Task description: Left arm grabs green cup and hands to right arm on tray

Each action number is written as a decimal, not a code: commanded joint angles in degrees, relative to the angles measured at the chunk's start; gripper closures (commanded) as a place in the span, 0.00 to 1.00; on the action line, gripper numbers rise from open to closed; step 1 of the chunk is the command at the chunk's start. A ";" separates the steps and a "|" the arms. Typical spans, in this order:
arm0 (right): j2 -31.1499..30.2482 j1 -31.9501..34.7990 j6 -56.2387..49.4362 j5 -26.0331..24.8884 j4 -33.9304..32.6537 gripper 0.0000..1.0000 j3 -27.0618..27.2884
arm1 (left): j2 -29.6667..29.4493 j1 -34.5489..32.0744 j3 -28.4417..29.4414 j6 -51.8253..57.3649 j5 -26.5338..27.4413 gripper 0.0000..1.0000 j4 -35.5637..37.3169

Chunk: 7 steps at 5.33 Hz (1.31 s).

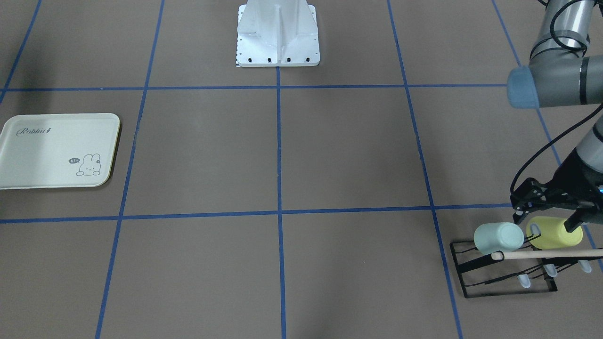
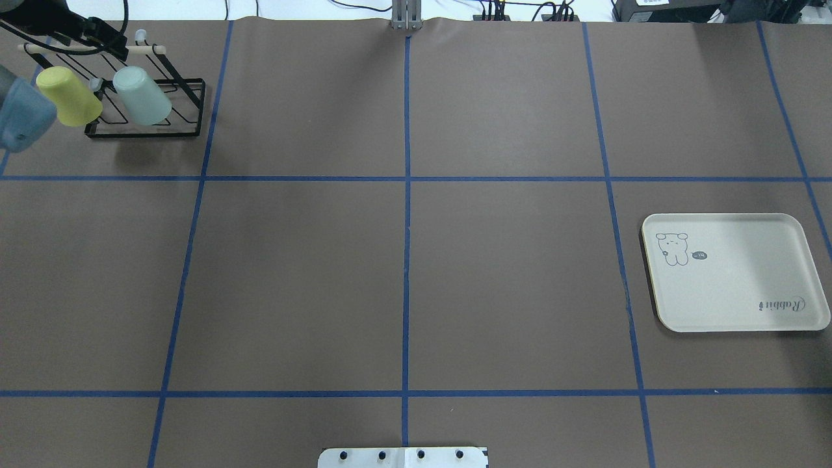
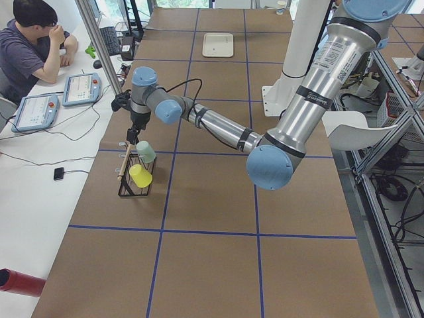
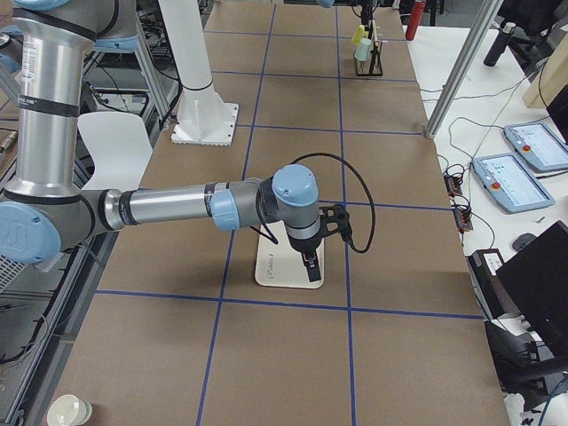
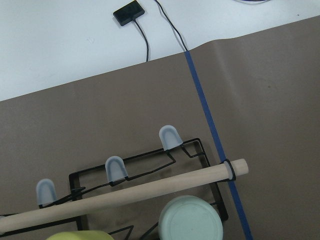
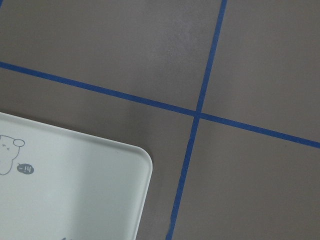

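The pale mint green cup (image 1: 498,237) hangs upside down on a peg of a black wire rack (image 1: 499,282); it also shows in the overhead view (image 2: 142,96) and at the bottom of the left wrist view (image 5: 190,222). My left gripper (image 1: 522,207) hovers just above and behind the rack, near both cups, and looks open and empty. The cream Rabbit tray (image 2: 734,286) lies far off on the other side of the table (image 1: 42,146). My right gripper (image 4: 311,266) hangs over the tray's edge; I cannot tell whether it is open or shut.
A yellow-green cup (image 1: 553,233) hangs on the same rack right beside the green one. A wooden dowel (image 5: 125,197) runs across the rack's top, with bare capped pegs (image 5: 116,168) beside it. A person sits at a side desk (image 3: 36,46).
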 commanded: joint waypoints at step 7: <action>0.32 -0.20 0.17 0.07 0.28 0.00 -0.18 | -2.93 4.59 7.66 0.41 0.51 0.00 -0.63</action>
